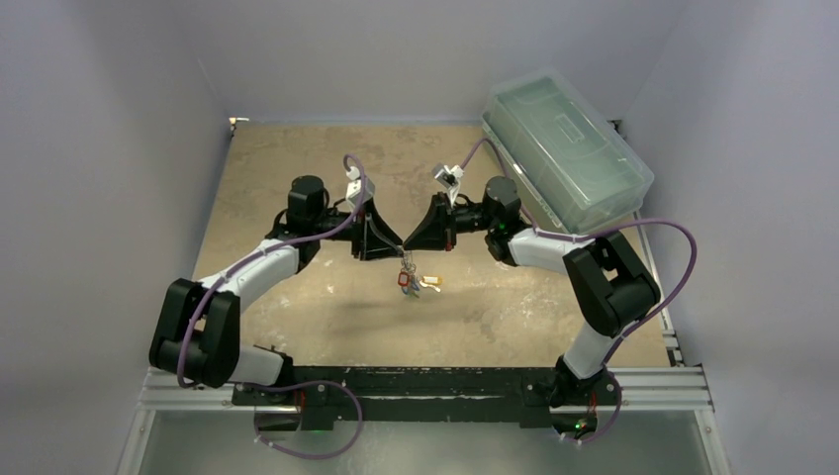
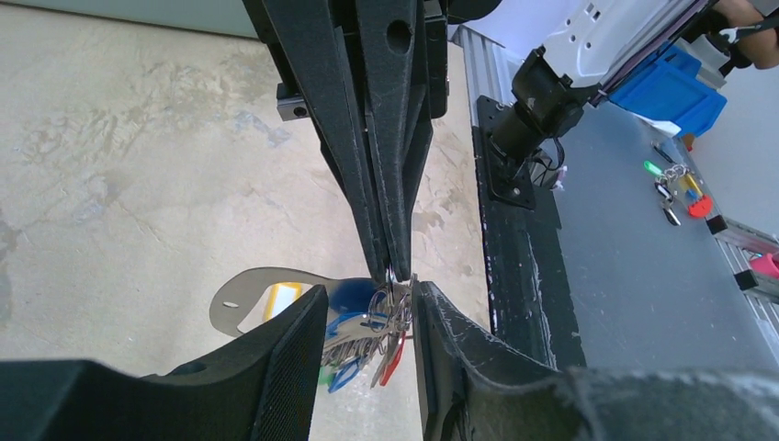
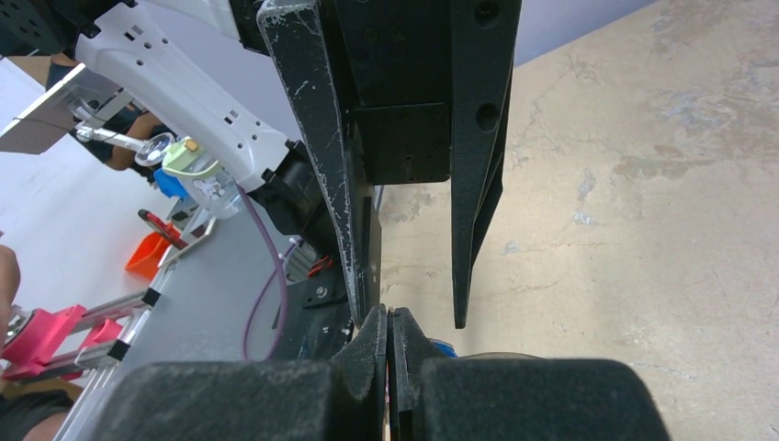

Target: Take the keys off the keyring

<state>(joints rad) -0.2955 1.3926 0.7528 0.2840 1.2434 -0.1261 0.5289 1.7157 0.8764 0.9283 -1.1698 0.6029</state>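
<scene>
Beige worktop point(image 1: 514, 317) | right hand point(image 3: 388, 323) clenched atop keys point(image 2: 367, 335) hanging midair | left hand point(image 2: 367, 296) released, straddling them | keyring point(image 2: 241, 292) alongside | likely best: close on one key, slide slowly off

Keys point(image 1: 409, 285) just below the fingers point(image 1: 382, 237)

The keys point(image 2: 375, 322) are bright, shiny metal, and their tags point(image 2: 352, 296) are glossy coloured plastic. The keyring point(image 2: 241, 292), at lower left of the left wrist view, looks like smooth, dull grey metal. The gripper fingers point(image 2: 285, 367) are matt black plastic, grainy and pale-scratched. The tabletop point(image 1: 297, 168) is matt, mottled beige and stone-rough. The bin point(image 1: 566, 148), at upper right, is clear glossy plastic.
</scene>
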